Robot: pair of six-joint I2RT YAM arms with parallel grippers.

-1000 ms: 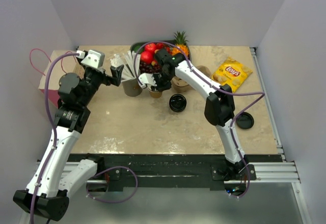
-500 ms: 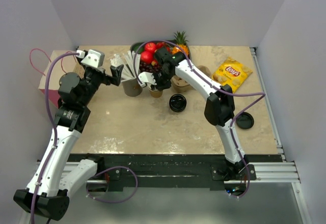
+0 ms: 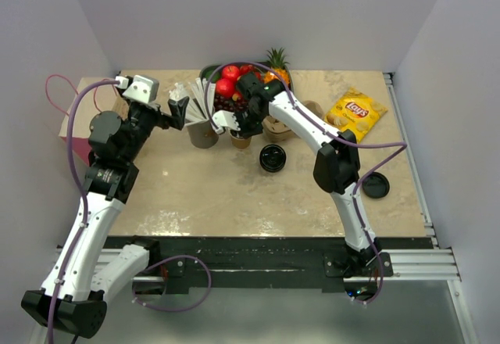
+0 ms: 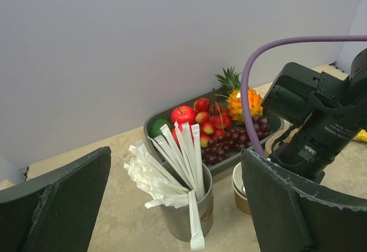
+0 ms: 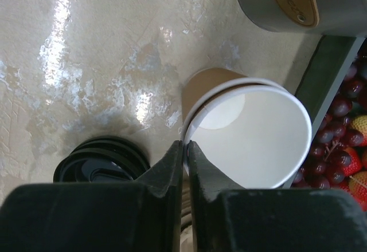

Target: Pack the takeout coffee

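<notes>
No lidded brown takeout coffee cup shows in any view. My right gripper (image 5: 185,144) is shut on the near rim of a lidless kraft paper cup (image 5: 252,132) with a white inside, which seems nested in a second cup. That cup stands on the table in front of the fruit tray, under the right gripper (image 3: 234,127) in the top view. It also shows in the left wrist view (image 4: 241,190). My left gripper (image 4: 176,169) is open and empty, held above the table left of the straw can (image 4: 183,212).
A stack of loose black lids (image 3: 273,158) lies right of the cup, and another lid (image 3: 376,185) sits near the right arm. Also here are a grey fruit tray (image 4: 229,165), a metal straw can (image 3: 202,134), a chips bag (image 3: 356,112), a kraft object (image 3: 279,130) and a pink bag (image 3: 69,123).
</notes>
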